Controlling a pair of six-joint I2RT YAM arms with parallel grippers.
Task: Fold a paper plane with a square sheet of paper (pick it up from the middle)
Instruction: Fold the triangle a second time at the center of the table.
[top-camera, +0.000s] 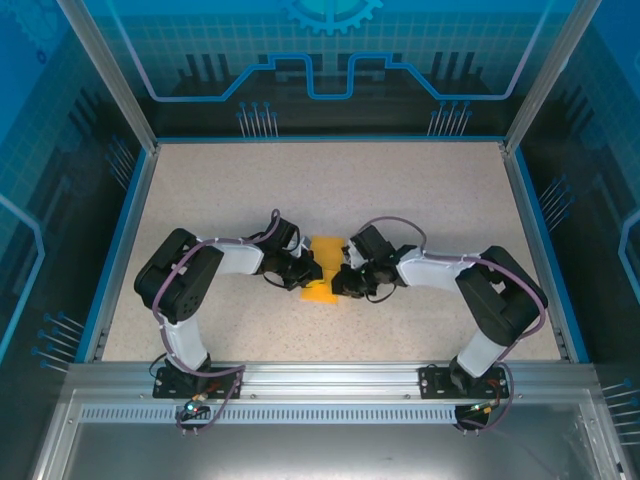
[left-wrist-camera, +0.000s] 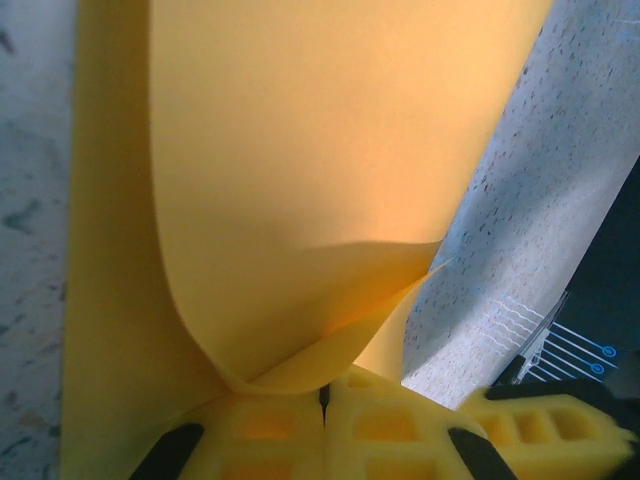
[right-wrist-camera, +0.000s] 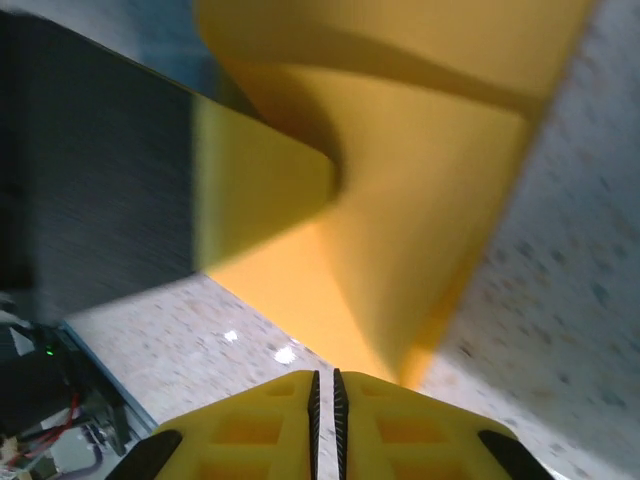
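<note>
The square sheet of paper (top-camera: 322, 268) is orange-yellow and lies partly folded on the speckled table (top-camera: 420, 200) between my two grippers. My left gripper (top-camera: 306, 272) is shut on a curled fold of the sheet; in the left wrist view the paper (left-wrist-camera: 300, 150) rises in a loop straight out of the closed left gripper (left-wrist-camera: 325, 385). My right gripper (top-camera: 340, 280) faces it from the right. In the right wrist view the right gripper (right-wrist-camera: 323, 376) has its jaws a narrow slit apart with nothing between them, and the folded paper (right-wrist-camera: 420, 200) sits just ahead of the tips. No finished paper plane is visible.
Blue-edged walls (top-camera: 120, 250) and clear panels enclose the table. An aluminium rail (top-camera: 320, 378) with both arm bases runs along the near edge. A yellow finger of the right gripper (left-wrist-camera: 545, 420) shows at the lower right of the left wrist view.
</note>
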